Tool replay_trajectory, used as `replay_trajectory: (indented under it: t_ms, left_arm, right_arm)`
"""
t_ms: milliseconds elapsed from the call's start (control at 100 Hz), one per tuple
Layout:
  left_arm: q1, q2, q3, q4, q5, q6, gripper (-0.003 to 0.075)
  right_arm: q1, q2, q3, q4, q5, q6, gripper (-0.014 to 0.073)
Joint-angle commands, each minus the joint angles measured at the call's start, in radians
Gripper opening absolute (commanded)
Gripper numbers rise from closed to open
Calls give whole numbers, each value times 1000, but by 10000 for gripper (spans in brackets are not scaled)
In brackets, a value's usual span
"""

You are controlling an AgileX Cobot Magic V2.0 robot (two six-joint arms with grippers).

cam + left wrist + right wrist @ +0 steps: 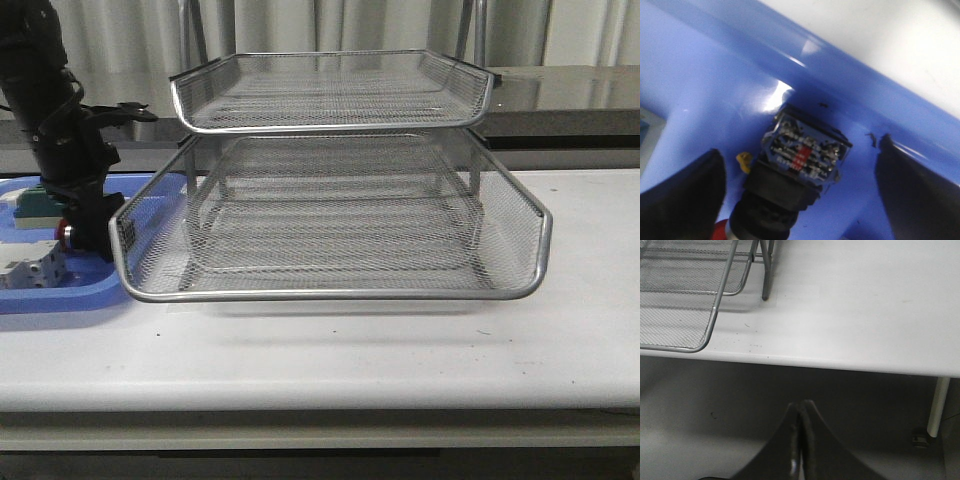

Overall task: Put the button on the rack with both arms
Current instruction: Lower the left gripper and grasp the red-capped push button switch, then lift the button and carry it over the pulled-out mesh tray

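The left arm [55, 130] reaches down over the blue tray [60, 298] at the table's left end, just beside the rack [330, 290]. In the left wrist view the left gripper [800, 200] is spread wide, its two black fingers [682, 200] standing well apart on either side of the button [802, 160] without touching it. The button lies on its side on the tray floor, close to the tray's raised rim, with its labelled rear block facing the camera, the black body behind it and a sliver of red cap at the picture's edge. In the front view a small red spot [66, 232] shows at the gripper's tip. A white breaker [30, 266] and a green-topped block [36, 200] also sit in the tray. The rack stands mid-table, its mesh tiers holding nothing visible. The right gripper [800, 440] hangs out past the table's front edge, above the tabletop's height, its fingers pressed together around nothing, near the rack's corner.
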Motion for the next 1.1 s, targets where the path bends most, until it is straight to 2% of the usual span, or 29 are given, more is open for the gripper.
replay_trajectory:
  t_ms: [0,150,220,320,480,620,730,1090]
  left_arm:
    - [-4,-63,-25,-14,-11,0,402]
    - [-4,-63,-25,3,-11,0,130]
    - [-4,-63,-34,4,7,0,45]
    - [-4,-63,-71,17,43,0,-20]
    - [-4,-63,-199,18,146,-16,-20]
    - [-4,-85,-294,23,144,-74,-20]
    - [-4,-128,-304,39,144,-74,-20]
    - [-8,-290,-298,73,144,-195,-20]
  right_arm:
    - [-3,5,-33,-10,-59,0,-71]
    - [-3,5,-33,-10,-59,0,-71]
    - [-3,5,-33,-10,-59,0,-71]
    - [-3,5,-33,-10,-59,0,-71]
    - [-3,5,-33,-10,-59,0,-71]
    - [-3,5,-33,-10,-59,0,-71]
    - [-3,5,-33,-10,-59,0,-71]
    - [-3,5,-33,-10,-59,0,-71]
